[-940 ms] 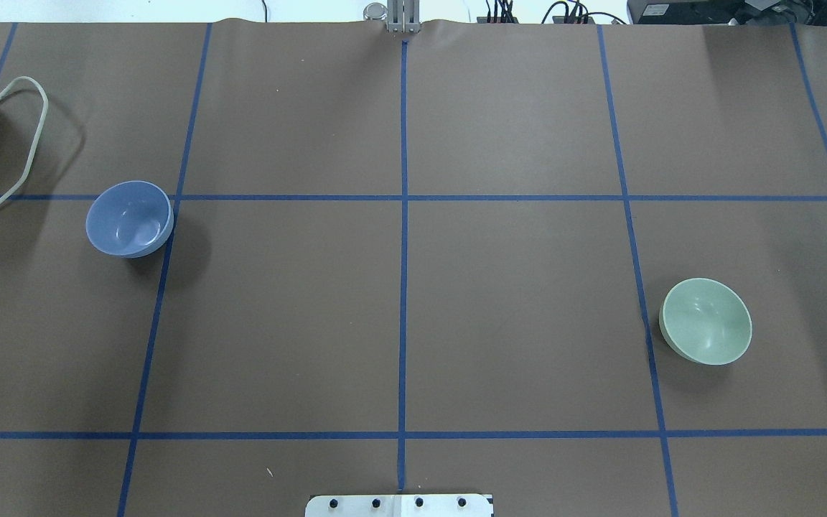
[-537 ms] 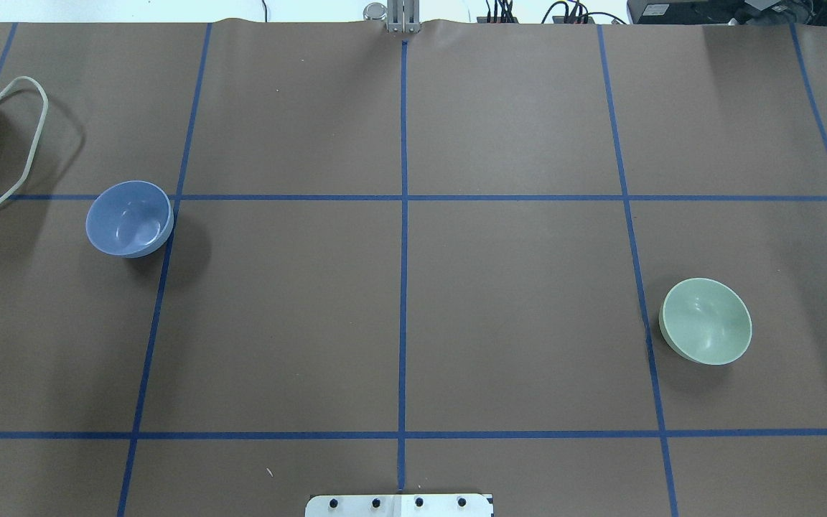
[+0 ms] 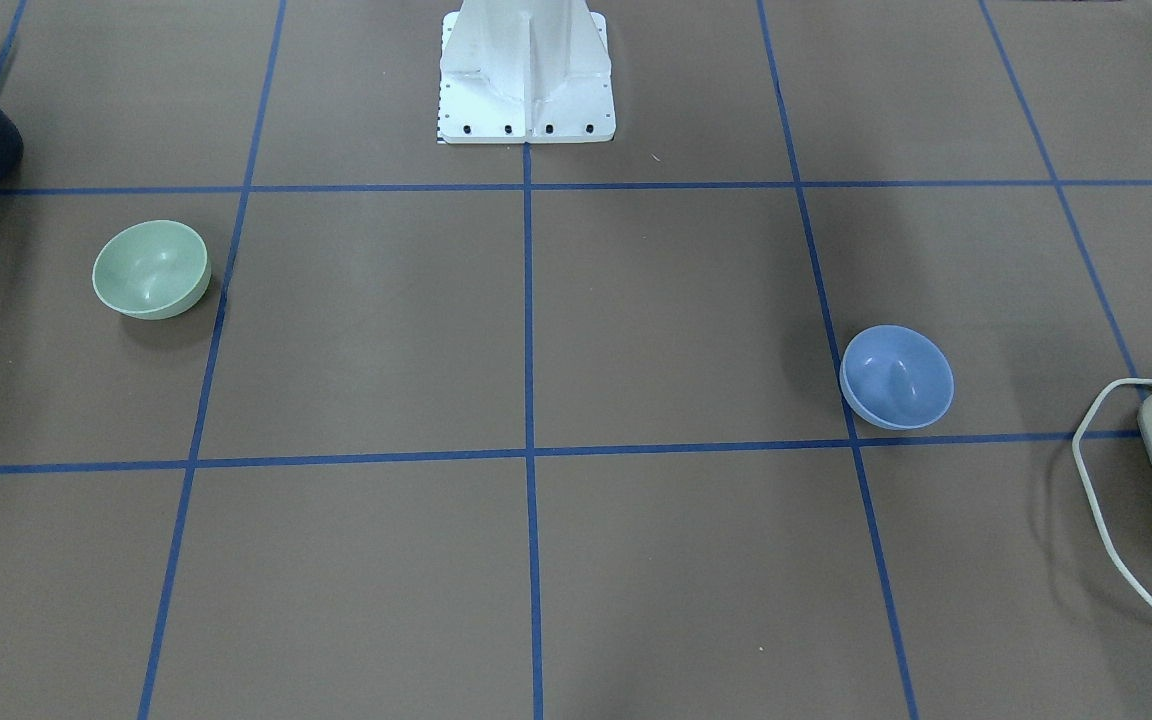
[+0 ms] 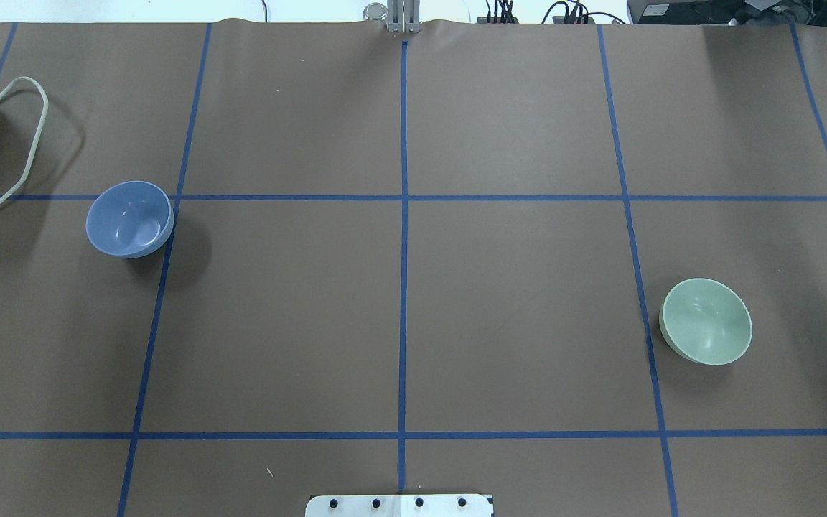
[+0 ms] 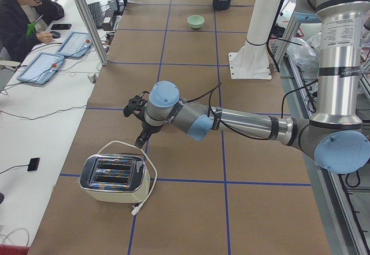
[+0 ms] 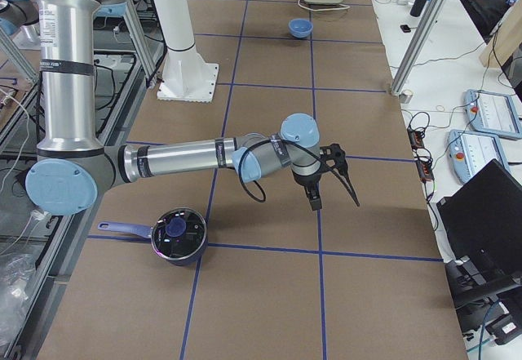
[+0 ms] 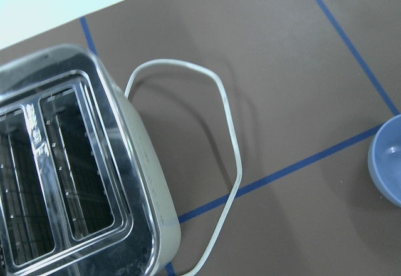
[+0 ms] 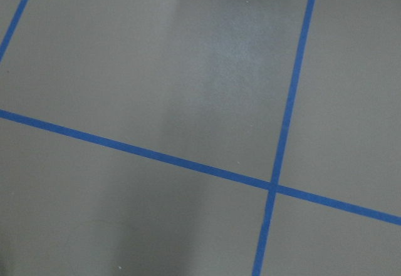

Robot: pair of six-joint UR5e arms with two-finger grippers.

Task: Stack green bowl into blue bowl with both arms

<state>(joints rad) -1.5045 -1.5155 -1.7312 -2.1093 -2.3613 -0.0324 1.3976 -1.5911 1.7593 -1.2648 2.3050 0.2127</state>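
The green bowl [image 4: 706, 320] stands upright on the table's right side; it also shows in the front view [image 3: 150, 268] and far off in the left view [image 5: 195, 21]. The blue bowl [image 4: 128, 218] stands upright on the left side, also in the front view [image 3: 896, 377], and its rim shows in the left wrist view [image 7: 388, 163]. My left gripper [image 5: 136, 125] hangs above the table near the toaster. My right gripper [image 6: 334, 199] hangs above bare table. Both show only in the side views, and they are open. Neither touches a bowl.
A toaster [image 5: 114, 178] with a white cord [image 7: 225, 119] stands at the table's left end, close to the blue bowl. A dark pot with a lid [image 6: 178, 233] stands at the right end. The white pedestal [image 3: 526, 70] stands at the robot's side. An operator [image 5: 20, 18] sits beyond the table.
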